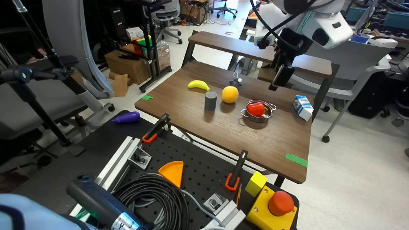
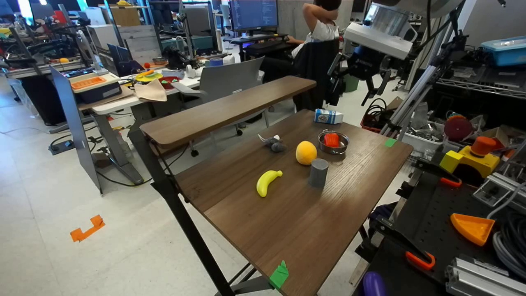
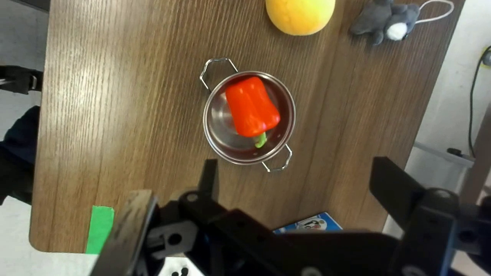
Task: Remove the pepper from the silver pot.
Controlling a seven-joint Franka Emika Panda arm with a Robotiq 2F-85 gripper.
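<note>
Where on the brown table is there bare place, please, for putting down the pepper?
Both exterior views show bare wood between the silver pot and its nearest green tape, and between the grey cup, banana and farther green tape. It is crowded where pot, orange and cup cluster.

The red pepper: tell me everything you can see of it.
The pepper is bright red, glossy and blocky, with rounded lobes, smooth, plastic-looking skin and a short, curved green stem. It lies on its side in the silver pot, stem towards the bottom of the wrist view. The pot supports it; whether it leans on the pot's side is unclear. The fingers stand apart and clear of it.
</note>
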